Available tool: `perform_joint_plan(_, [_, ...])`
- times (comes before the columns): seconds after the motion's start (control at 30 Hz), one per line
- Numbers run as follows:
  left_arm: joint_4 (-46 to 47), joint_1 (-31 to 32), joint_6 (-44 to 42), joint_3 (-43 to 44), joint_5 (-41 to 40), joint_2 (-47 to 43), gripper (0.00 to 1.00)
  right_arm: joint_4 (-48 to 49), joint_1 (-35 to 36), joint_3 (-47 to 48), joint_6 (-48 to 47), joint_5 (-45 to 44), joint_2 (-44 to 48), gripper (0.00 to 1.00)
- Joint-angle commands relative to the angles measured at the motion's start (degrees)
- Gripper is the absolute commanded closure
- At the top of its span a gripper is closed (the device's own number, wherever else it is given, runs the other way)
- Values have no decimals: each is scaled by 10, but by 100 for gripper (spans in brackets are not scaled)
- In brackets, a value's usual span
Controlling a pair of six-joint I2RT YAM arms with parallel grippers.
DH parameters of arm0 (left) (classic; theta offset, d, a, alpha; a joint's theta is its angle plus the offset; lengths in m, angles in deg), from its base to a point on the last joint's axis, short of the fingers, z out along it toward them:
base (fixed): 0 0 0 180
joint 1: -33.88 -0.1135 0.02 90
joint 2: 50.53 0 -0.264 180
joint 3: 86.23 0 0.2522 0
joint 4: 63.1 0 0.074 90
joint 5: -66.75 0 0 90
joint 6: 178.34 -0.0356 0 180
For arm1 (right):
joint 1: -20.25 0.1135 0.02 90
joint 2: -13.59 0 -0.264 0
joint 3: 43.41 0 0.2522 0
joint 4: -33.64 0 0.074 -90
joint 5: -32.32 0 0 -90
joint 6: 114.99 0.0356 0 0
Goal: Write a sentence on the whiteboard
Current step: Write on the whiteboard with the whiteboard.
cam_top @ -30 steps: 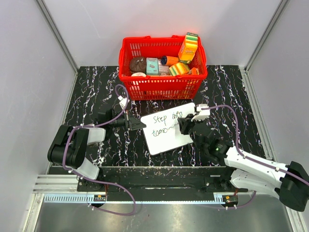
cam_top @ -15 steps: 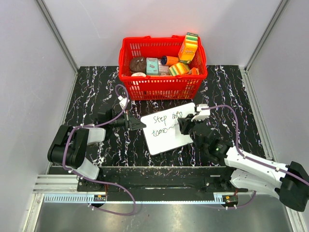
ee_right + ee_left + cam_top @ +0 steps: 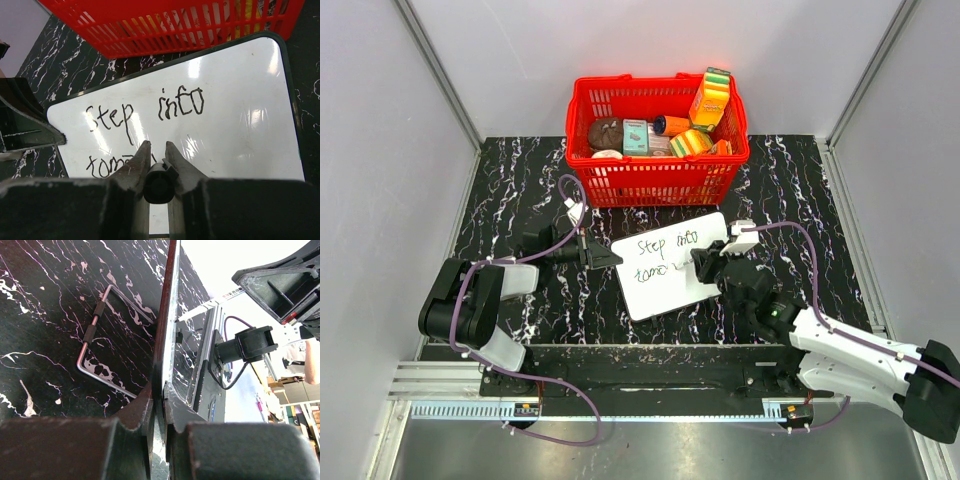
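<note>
The whiteboard [image 3: 660, 292] lies at the middle of the top view on the black marbled tabletop [image 3: 520, 190]. It sits just below the red basket [image 3: 655, 180] and is turned so its right end is higher in the frame. The left hand [image 3: 604, 257] is closed narrow on the board's left edge, and the left wrist view shows its fingers [image 3: 145, 405] pinching the thin rim from both sides. The right hand [image 3: 702, 264] is closed tight on a dark marker [image 3: 159, 184], seen end-on between its fingers, over the lower line of writing. Whether the tip touches the board I cannot tell.

The sentence [image 3: 180, 102] is partly written. Line 1 reads "Step into" and looks complete. Line 2 begins "tomo", and a wavy stroke runs on from there up to the right hand. By my reading, well over half the writing is done. What seems left is the tail of the word in line 2, then lifting the marker clear and releasing the board.
</note>
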Motion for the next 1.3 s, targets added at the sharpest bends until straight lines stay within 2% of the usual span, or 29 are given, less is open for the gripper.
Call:
perform_joint_plan(0.0, [1, 10, -48, 5, -13, 11, 100, -6, -4, -8, 9, 10, 8, 100])
perform_joint_plan(1.27, [-1, 10, -49, 6, -12, 12, 100, 26, -12, 49, -34, -44, -25, 100])
